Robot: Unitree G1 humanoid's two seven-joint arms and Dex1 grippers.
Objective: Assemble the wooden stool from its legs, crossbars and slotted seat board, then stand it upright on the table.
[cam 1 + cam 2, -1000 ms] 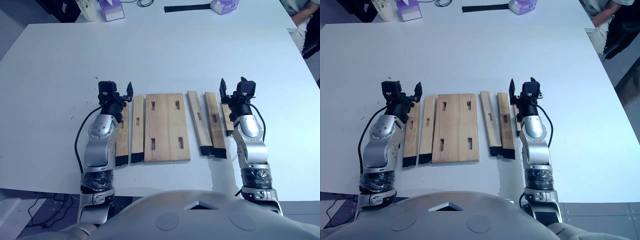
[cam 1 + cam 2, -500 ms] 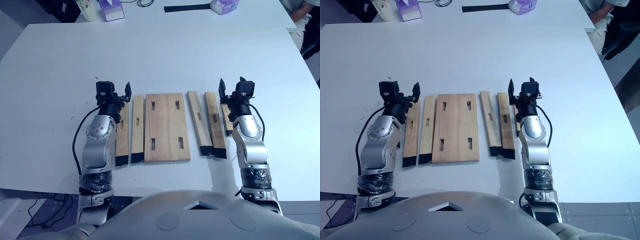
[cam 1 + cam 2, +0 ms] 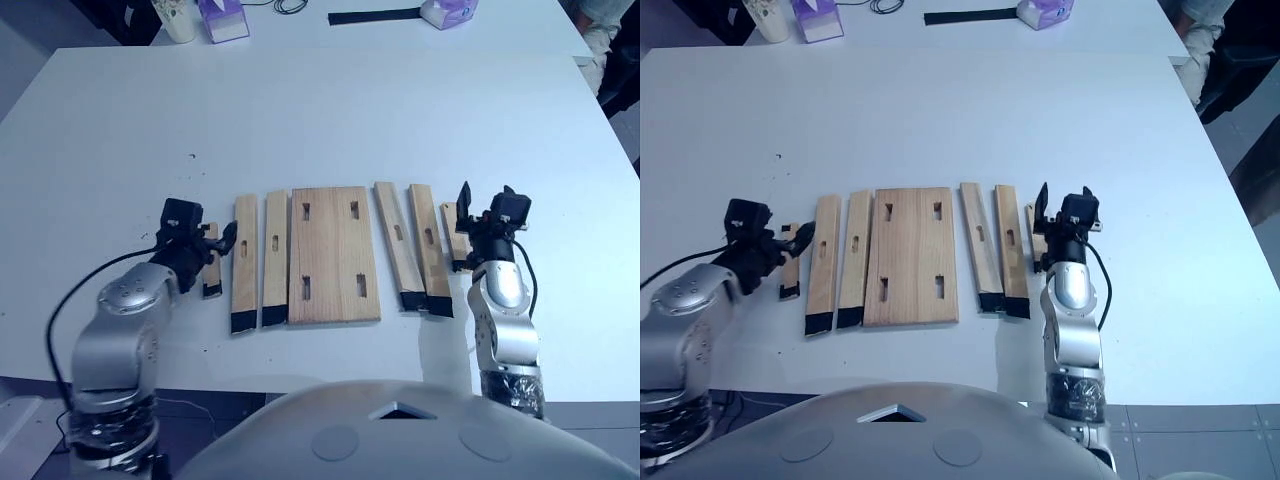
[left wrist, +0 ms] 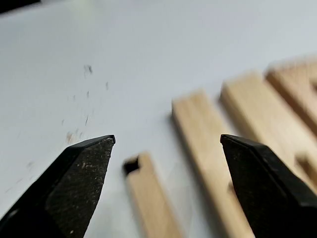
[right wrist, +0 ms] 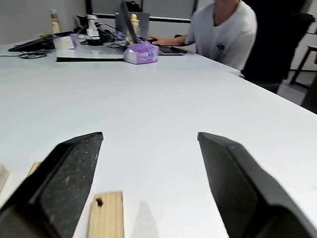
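Table point(image 3: 330, 110): white; all the stool parts lie flat on it, unassembled, in one row.
Left gripper point(image 4: 167, 140): fingers spread wide, low over the left short crossbar, holding nothing.
Left short crossbar point(image 3: 211, 281): leftmost piece, long axis running away from the robot, with a notch at its far end; it lies just beside the outer left leg.
Left legs point(image 3: 245, 262) and point(image 3: 274, 258): side by side, lengthwise away from the robot, dark tips at the near ends and one slot in each.
Slotted seat board point(image 3: 333, 253): middle of the row, long axis away from the robot, four slots facing up.
Right legs point(image 3: 394, 243) and point(image 3: 428, 248): dark tips nearest the robot, far ends leaning slightly toward the seat board; the two touch at their near ends.
Right short crossbar point(image 3: 455, 232): just beside the outer right leg, roughly parallel to it.
Right gripper point(image 5: 150, 135): fingers wide apart and empty, above the right short crossbar.
Far edge: a cup point(image 3: 175, 18), a purple tissue box point(image 3: 222, 18), a black strip point(image 3: 375, 16) and a second tissue box point(image 3: 447, 12); their print is too small to read.
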